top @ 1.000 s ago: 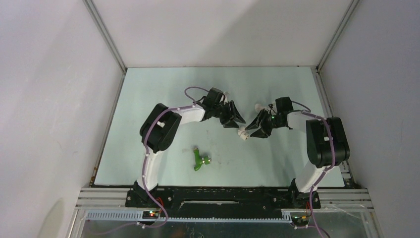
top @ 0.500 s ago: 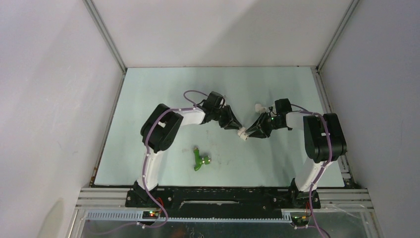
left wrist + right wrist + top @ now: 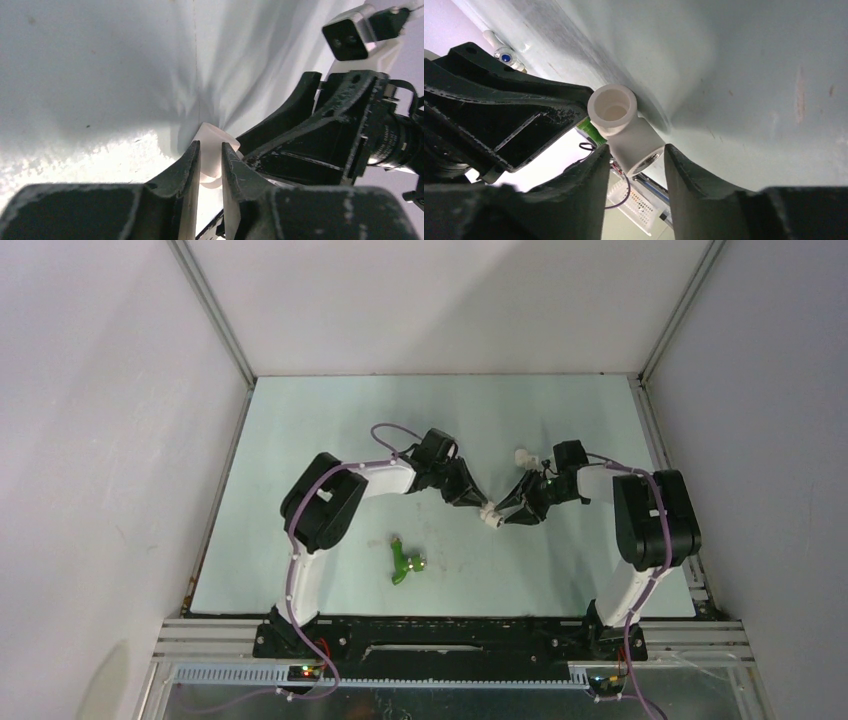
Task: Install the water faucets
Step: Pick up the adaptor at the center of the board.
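A short white pipe fitting (image 3: 490, 517) sits mid-table between my two grippers. My right gripper (image 3: 506, 513) is part open around it: in the right wrist view the fitting (image 3: 624, 125) lies between the two fingers (image 3: 638, 156), one open end facing the camera. My left gripper (image 3: 477, 501) meets it from the left. Its fingers (image 3: 210, 149) stand a narrow gap apart with the fitting (image 3: 211, 134) in that gap. The green faucet (image 3: 405, 562) lies loose on the mat, nearer the bases. The white faucet with the grey knob lies beyond my right gripper.
The pale green mat (image 3: 330, 410) is bounded by white walls at the left, back and right. A metal rail (image 3: 450, 632) with both arm bases runs along the near edge. The right wrist camera (image 3: 345, 39) sits close to my left gripper.
My left gripper has moved slightly down at the fitting and its fingers have narrowed. My right gripper has shifted slightly left and lower with the fitting. The green faucet has not moved.
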